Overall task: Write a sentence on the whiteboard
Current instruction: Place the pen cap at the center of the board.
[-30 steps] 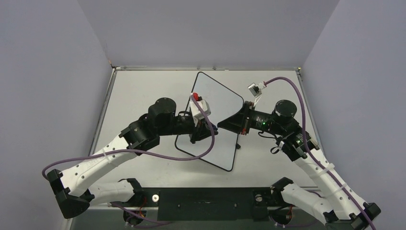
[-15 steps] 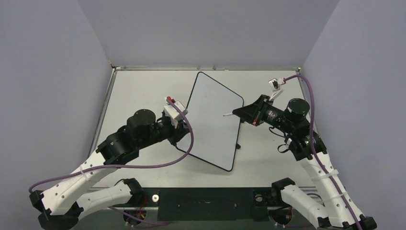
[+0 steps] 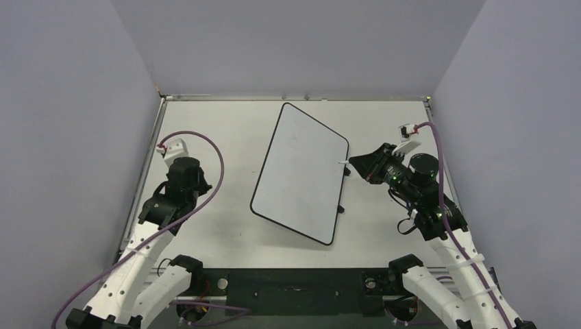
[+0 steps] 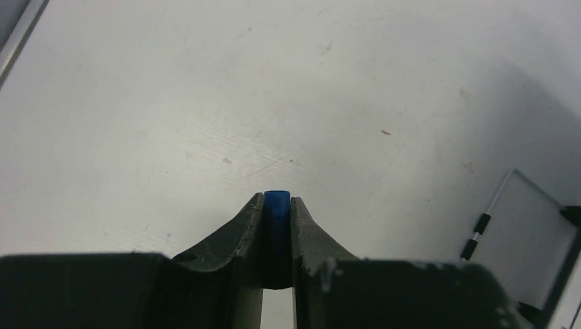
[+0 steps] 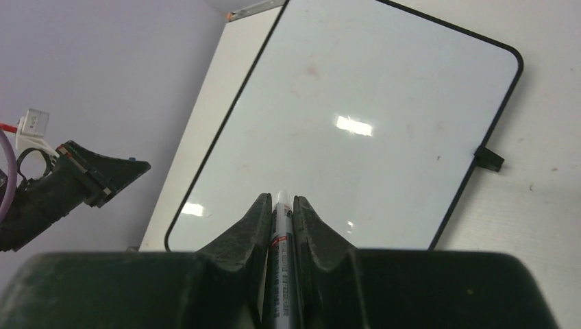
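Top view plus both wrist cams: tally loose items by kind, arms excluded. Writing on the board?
whiteboard: 1, blank, no lettering visible
marker: 1, clamped in the right gripper
blue piece: 1, pinched in the left gripper, possibly the cap
Total: 3
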`<state>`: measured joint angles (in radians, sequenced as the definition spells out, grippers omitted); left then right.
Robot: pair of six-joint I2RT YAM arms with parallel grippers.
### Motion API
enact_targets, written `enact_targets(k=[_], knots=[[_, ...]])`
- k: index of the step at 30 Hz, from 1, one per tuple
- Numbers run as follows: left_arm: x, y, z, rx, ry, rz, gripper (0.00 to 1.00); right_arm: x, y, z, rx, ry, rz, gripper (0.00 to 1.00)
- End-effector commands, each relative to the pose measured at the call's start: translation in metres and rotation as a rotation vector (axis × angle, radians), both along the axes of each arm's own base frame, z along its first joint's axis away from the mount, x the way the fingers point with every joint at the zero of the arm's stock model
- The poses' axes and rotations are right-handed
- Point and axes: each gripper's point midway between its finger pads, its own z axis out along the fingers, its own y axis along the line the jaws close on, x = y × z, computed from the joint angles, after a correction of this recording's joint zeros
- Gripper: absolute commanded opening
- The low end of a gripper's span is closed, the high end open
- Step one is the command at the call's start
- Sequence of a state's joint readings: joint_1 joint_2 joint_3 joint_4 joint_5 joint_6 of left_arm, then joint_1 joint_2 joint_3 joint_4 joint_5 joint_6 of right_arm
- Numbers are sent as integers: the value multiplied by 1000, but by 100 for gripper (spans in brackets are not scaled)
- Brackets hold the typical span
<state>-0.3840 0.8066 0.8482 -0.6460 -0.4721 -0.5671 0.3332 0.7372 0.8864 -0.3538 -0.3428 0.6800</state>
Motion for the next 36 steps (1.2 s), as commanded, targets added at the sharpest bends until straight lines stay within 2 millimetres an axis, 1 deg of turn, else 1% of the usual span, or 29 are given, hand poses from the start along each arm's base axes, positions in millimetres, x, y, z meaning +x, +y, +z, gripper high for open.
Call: enact_targets(k=[1,2,3,4,5,6,7,8,9,10,11,12,15,17,20,21,23,24,26,28,30,33,35,36], knots=[[2,11,-36,-148,63,112,0,13,-14,-15,-52,4,-84,0],[3,15,-43,-163,75,136,0,15,-17,-21,-61,15,-103,0],[4,13,-53,-190,84,145,0,16,-18,-25,-67,22,-113,0],[2,17,-66,-197,107,167,0,18,-20,-31,-76,34,-128,0],[5,17,-68,-216,92,185,0,19,-22,-34,-82,38,-135,0],[2,20,-79,-225,101,210,0,20,-23,-39,-90,44,-144,0],[5,21,-79,-235,75,222,0,21,-24,-41,-93,47,-147,0],[3,24,-88,-246,77,241,0,21,-24,-44,-97,50,-148,0],[5,25,-88,-256,60,251,2,21,-24,-45,-99,51,-150,0],[3,30,-96,-254,65,283,2,21,-25,-47,-102,54,-151,0],[3,33,-98,-250,60,299,3,21,-25,-49,-105,56,-152,0],[1,40,-105,-238,67,348,3,21,-25,-50,-108,57,-151,0],[-1,51,-116,-226,72,414,4,22,-26,-53,-114,60,-153,0],[2,53,-121,-227,68,414,7,22,-25,-54,-117,63,-147,0],[3,62,-122,-191,71,444,12,22,-21,-58,-126,72,-120,0],[3,65,-126,-185,83,458,13,21,-20,-59,-128,76,-112,0],[2,68,-133,-191,105,475,20,22,-19,-61,-133,79,-109,0],[2,67,-135,-202,112,479,26,21,-19,-61,-135,78,-108,0],[2,69,-139,-207,128,494,36,22,-20,-63,-140,83,-111,0],[1,70,-142,-206,134,499,40,23,-20,-66,-143,89,-112,0],[0,70,-144,-210,132,496,40,23,-21,-67,-146,92,-116,0],[1,68,-137,-217,109,472,41,25,-25,-70,-156,92,-142,0],[4,66,-125,-215,75,438,41,27,-32,-73,-169,95,-183,0],[6,66,-114,-204,46,408,41,29,-39,-77,-185,103,-220,0]])
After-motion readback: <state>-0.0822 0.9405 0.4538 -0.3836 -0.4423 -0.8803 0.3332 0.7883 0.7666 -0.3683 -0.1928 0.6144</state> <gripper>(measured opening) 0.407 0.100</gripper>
